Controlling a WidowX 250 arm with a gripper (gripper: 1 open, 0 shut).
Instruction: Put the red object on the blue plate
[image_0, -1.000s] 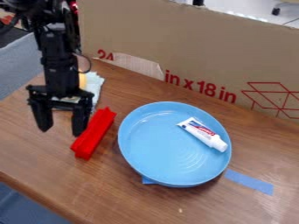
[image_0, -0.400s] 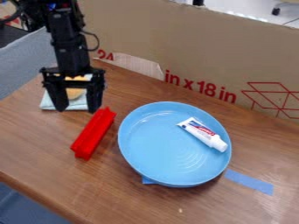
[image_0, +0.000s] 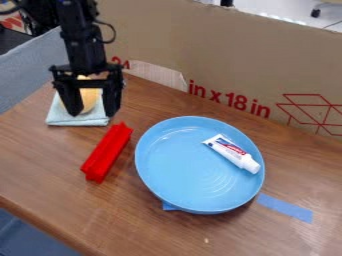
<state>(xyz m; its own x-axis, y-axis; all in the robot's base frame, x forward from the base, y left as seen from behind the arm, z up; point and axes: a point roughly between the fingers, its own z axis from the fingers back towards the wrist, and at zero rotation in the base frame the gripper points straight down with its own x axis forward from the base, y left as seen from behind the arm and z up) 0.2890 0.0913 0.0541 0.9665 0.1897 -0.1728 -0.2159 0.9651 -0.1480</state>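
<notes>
The red object (image_0: 107, 152), a long narrow red block, lies on the wooden table just left of the blue plate (image_0: 187, 180). The plate is large, round and light blue, and a small white tube (image_0: 231, 153) with red-blue print rests inside it. My gripper (image_0: 87, 104) hangs pointing down, up and to the left of the red block, over a folded pale cloth. Its two black fingers (image_0: 62, 99) stand wide apart with nothing held between them. It does not touch the block.
A pale blue-green folded cloth (image_0: 67, 117) with a yellow item on it lies under the gripper. A cardboard wall (image_0: 227, 60) runs along the back. Blue tape strips (image_0: 285, 209) stick to the table right of the plate.
The gripper has moved away from beside the red block, up and back toward the cloth. The block, the plate and the tube have stayed where they were.
</notes>
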